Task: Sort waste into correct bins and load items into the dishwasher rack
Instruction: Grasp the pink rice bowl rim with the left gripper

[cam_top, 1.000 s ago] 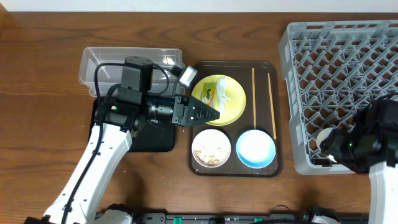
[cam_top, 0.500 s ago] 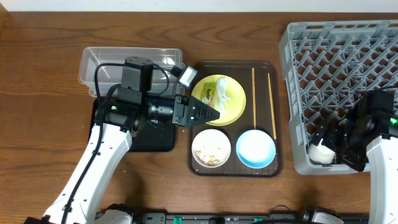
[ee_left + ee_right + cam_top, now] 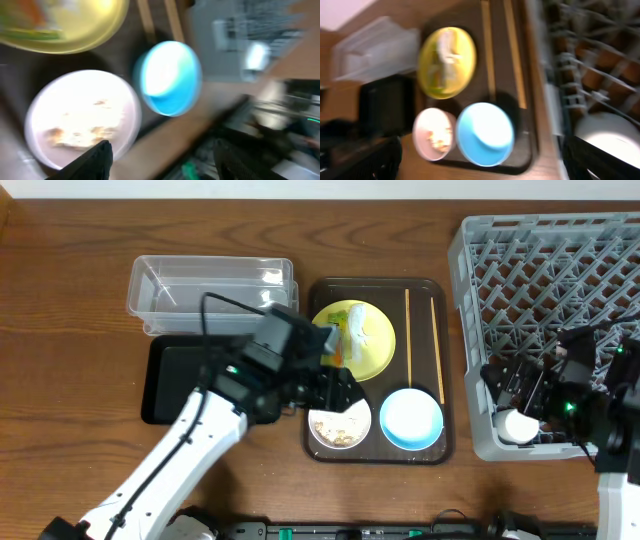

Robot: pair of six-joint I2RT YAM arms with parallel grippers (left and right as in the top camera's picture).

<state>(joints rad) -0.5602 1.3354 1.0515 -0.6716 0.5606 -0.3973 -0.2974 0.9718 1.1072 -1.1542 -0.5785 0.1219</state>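
Left gripper (image 3: 162, 160), fingers part open, hovers over the brown tray (image 3: 420, 330), the white bowl (image 3: 80, 120) of crumbs (image 3: 75, 134) at one fingertip (image 3: 100, 151). Beyond: blue bowl (image 3: 167, 77), yellow-green plate (image 3: 70, 27), chopsticks (image 3: 172, 20). Right gripper (image 3: 480, 160) gapes wide over the grey rack (image 3: 540, 270).

Overhead shot is sharp and evenly lit: bright diffuse light, only soft shadows on the brown wooden table (image 3: 70, 300) and a bit of sheen on the clear rectangular plastic tub (image 3: 210, 285). Both wrist views are a smeary mess. On the left one the small light blue bowl (image 3: 169, 77) streaks with a washed-out centre, and on the right one the grey lattice rack (image 3: 585, 60) goes soft.
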